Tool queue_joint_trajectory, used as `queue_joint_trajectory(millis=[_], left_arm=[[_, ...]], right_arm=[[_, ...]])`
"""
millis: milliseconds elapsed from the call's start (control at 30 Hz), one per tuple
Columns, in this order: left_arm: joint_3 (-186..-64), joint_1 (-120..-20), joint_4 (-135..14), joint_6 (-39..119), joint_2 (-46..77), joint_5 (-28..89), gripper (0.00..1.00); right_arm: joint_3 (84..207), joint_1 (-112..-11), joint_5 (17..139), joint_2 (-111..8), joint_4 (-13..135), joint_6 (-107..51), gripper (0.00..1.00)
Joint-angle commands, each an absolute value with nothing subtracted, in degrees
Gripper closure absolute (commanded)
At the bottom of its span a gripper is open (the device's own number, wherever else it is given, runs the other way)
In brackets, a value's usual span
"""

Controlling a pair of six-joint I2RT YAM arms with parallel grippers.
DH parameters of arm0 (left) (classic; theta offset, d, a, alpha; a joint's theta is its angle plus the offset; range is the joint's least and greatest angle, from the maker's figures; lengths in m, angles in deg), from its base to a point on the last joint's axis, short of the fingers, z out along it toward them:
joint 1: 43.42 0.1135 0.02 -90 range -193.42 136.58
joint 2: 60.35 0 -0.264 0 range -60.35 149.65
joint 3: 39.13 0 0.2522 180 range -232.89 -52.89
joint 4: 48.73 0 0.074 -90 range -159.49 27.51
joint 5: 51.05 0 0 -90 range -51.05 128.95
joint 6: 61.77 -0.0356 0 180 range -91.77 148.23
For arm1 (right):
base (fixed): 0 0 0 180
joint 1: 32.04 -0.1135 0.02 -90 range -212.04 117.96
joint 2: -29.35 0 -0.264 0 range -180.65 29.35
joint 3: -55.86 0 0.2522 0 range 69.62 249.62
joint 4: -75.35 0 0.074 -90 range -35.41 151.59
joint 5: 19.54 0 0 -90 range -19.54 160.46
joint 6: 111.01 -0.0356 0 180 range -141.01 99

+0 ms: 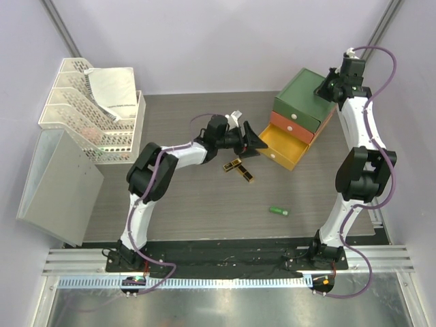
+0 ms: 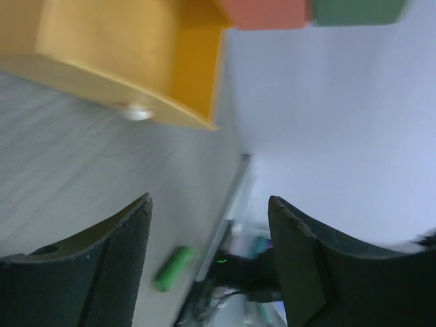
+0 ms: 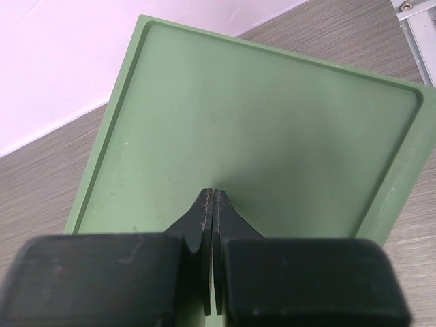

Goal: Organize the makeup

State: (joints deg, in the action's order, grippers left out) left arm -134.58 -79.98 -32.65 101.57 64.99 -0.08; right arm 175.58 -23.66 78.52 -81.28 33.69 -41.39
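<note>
Smooth matt plastic drawer box (image 3: 272, 136), grey wood-grain table (image 1: 191, 204) — dull, black-gold sticks (image 1: 245, 174) with metallic trim

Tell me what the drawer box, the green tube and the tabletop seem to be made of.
The drawer box looks like moulded matte plastic: even colour, rounded corners, a raised rim on its green top. The green tube is probably plastic; too small to confirm. The tabletop looks like matte wood-grain laminate, with fine grey-brown streaks.
</note>
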Motion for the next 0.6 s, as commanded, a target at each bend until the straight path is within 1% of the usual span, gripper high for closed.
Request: queue_joint_trajectory(millis=[0,33,100,133,233,267,333,433,567], left_arm=[[-142.1,-79.9,-74.1,71.1,58.0,5.0,0.30],[-145.8,-80.2,-79.3,62.0,57.8,7.1,0.30],[-148.9,-81.4,-91.1,54.9,57.6,13.2,0.28],[-150.6,-82.2,-93.8,47.8,57.5,14.6,0.27],[-151.5,-86.1,-100.8,38.4,56.8,16.8,0.20],[-151.6,-87.4,-102.4,32.6,56.6,17.6,0.20],[-150.9,-91.0,-105.6,29.1,55.3,18.6,0.19],[-148.4,-93.9,-105.9,28.5,53.5,18.8,0.20],[-144.4,-94.9,-104.2,30.6,51.6,20.1,0.20]], right_arm=[[171.6,-23.6,76.5,-87.3,18.9,-39.9,0.99],[171.5,-23.6,76.5,-87.2,18.9,-40.0,0.99],[171.4,-23.6,76.6,-87.5,18.9,-39.8,0.99],[171.4,-23.6,76.7,-87.5,18.8,-39.8,0.99],[171.4,-23.6,76.8,-87.8,18.9,-39.6,0.99],[171.4,-23.6,76.8,-87.9,18.8,-39.7,0.99],[171.4,-23.6,76.9,-88.1,18.9,-39.6,0.99],[171.4,-23.6,77.0,-88.2,18.8,-39.6,0.99],[171.3,-23.7,77.1,-88.2,18.8,-39.6,0.99]])
